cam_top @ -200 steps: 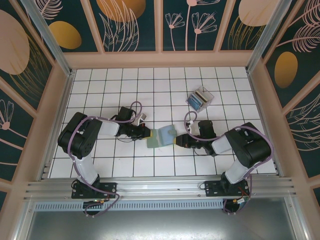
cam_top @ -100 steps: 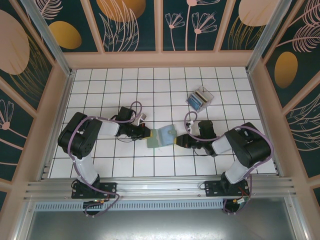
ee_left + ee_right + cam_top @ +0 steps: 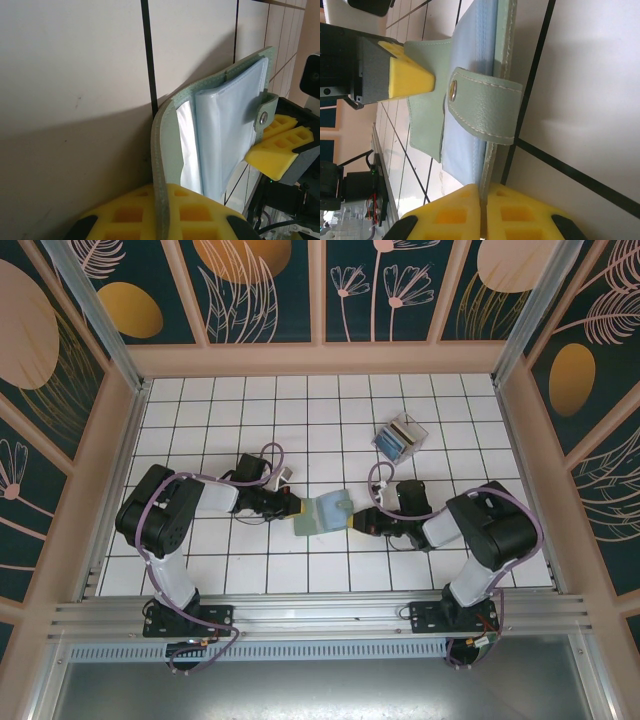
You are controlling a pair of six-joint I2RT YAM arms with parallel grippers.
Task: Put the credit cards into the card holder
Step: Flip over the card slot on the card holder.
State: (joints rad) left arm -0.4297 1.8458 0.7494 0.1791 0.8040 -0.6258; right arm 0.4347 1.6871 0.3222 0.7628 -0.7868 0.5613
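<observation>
- Right pincer (image 3: 356,522) is clamped on the right edge of the card holder (image 3: 322,512), and left pincer (image 3: 293,508) is clamped on its left cover.
- The holder is held between them, mid-counter (image 3: 200,420), long axis running pincer to pincer, cover standing apart from the sleeves.
- Farther back, the credit cards (image 3: 398,440) stand in a clear box (image 3: 412,430), nearer the right arm, so that's probably its reach.

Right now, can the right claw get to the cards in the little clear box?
Probably not yet. The right claw is shut on the edge of the card holder, so it's busy. Nothing seems to stand between it and the clear box, so after letting go it likely could.
</observation>
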